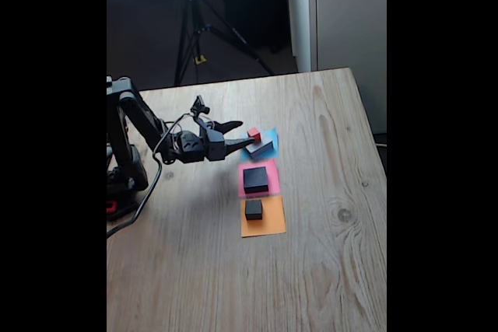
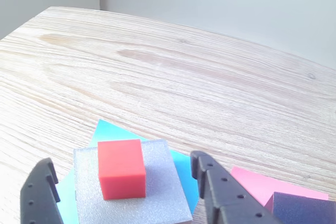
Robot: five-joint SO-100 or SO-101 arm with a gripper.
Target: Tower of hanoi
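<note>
Small red foam cube [image 2: 121, 168]: sits on the wide flat grey foam block [image 2: 157, 203], over the blue paper square [image 2: 185, 174] on the wooden bench [image 2: 173, 82].
Handling: probably light, soft, grippy; take its two opposite side faces.
Black claw [image 2: 123, 192]: wide open, straddling the cube, holding nothing.

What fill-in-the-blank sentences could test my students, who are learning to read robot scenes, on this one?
1. The red cube sits on the ____ block.
2. That block lies on the ____ paper square.
3. The medium black block rests on the ____ paper.
4. The tool has its jaws ____ around the cube.

Missing: grey; blue; pink; open
</note>
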